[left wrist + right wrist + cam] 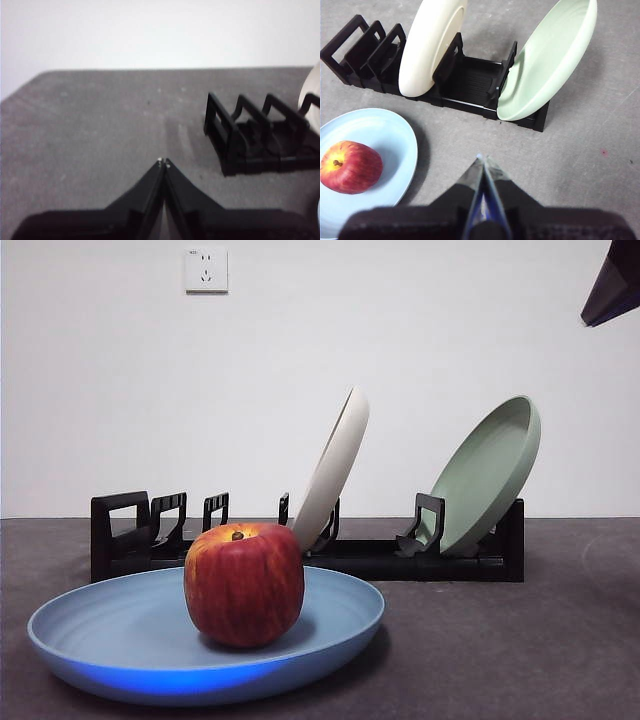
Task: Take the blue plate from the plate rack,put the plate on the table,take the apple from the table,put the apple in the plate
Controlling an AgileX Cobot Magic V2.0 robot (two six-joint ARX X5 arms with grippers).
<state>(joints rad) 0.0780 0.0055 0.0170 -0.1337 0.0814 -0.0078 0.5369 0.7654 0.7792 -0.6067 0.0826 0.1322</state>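
Apple (244, 583): sits upright in the blue plate, a little off the plate's middle, stem (237, 535) up; red with yellowish streaks. In the right wrist view it (351, 167) lies well inside the rim.
Blue plate (110, 640): lies flat on the table, in front of the rack and apart from it. In the right wrist view the plate (385, 137) is partly cut off by the picture's edge.
Rack (400, 560): long and black, stands on the table behind the blue plate; the slots at its loop end (120, 535) hold nothing. The left wrist view shows that loop end (222, 132).
Cream plate (333, 470): stands on edge near the rack's middle, leaning between prongs; also seen from the right wrist (430, 45).
Green plate (487, 475): stands on edge at the rack's far end from the loop, leaning the same way; seen from the right wrist (547, 60).
Table (500, 650): dark grey-brown, grainy.
Left gripper (163, 161): fingers pressed together, tips meeting, holding nothing; it hangs above bare table, beside the rack's loop end and apart from it.
Right gripper (482, 159): fingers pressed together, nothing between them; raised over the table in front of the rack, in the front view to the right of blue plate and green plate, touching neither.
Arm tip (612, 285): a dark corner shows at the top edge of the front view; it is the right arm.
Wall socket (206, 269): white, on the wall behind.
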